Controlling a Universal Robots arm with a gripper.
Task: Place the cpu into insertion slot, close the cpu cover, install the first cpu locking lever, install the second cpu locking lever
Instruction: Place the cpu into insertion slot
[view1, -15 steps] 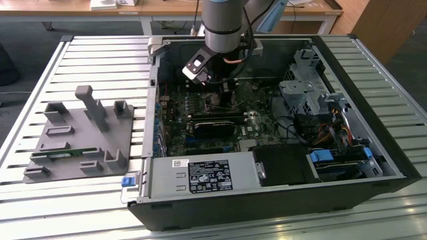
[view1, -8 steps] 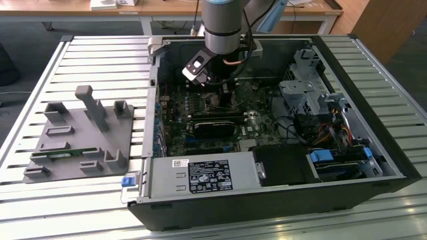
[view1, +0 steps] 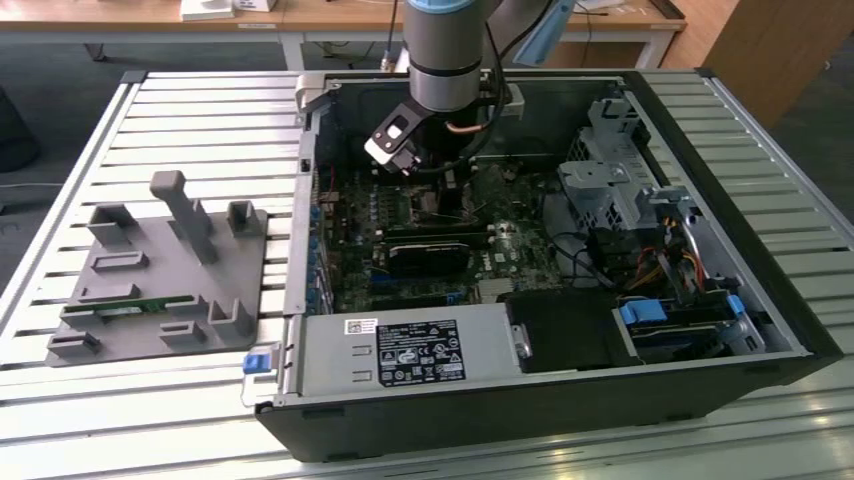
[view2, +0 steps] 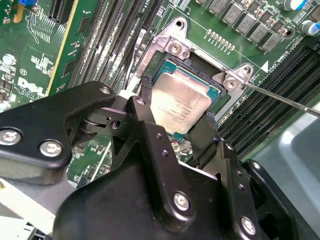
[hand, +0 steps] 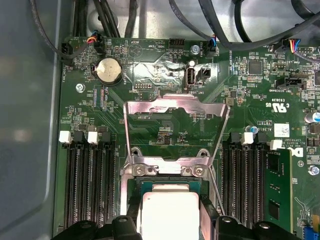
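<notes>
The cpu (view2: 180, 102) (hand: 170, 215), silvery top facing up, lies in the insertion slot (view2: 200, 64), directly between the fingers (view2: 142, 112). In both wrist views the two black fingers stand open on opposite sides of the chip, not clamped on it. A strip of the chip's green border shows past the fingertips. The gripper (view2: 177, 102) (hand: 170, 210) hangs low over the socket; in the exterior view the gripper (view1: 434, 185) reaches down inside the open computer case (view1: 747, 330) below the grey arm (view1: 447, 50).

Beyond the fingertips, the cpu cover (hand: 175, 106) stands swung open on its hinge, clear of the chip, with bare board visible through its square window. A thin locking lever (view2: 280, 97) (hand: 215, 187) runs out from the socket corner just outside one finger and is not latched down.

Outward of each finger, banks of long black memory slots (hand: 90, 190) flank the socket on the green motherboard (hand: 280, 110). A round coin cell (hand: 108, 71) sits farther past the open cover, near the board's edge, where black cables cross.

Well apart from the fingers, at the exterior view's left, a grey fixture block (view1: 160, 270) rests on the slatted table (view1: 134, 400) beside the case.
</notes>
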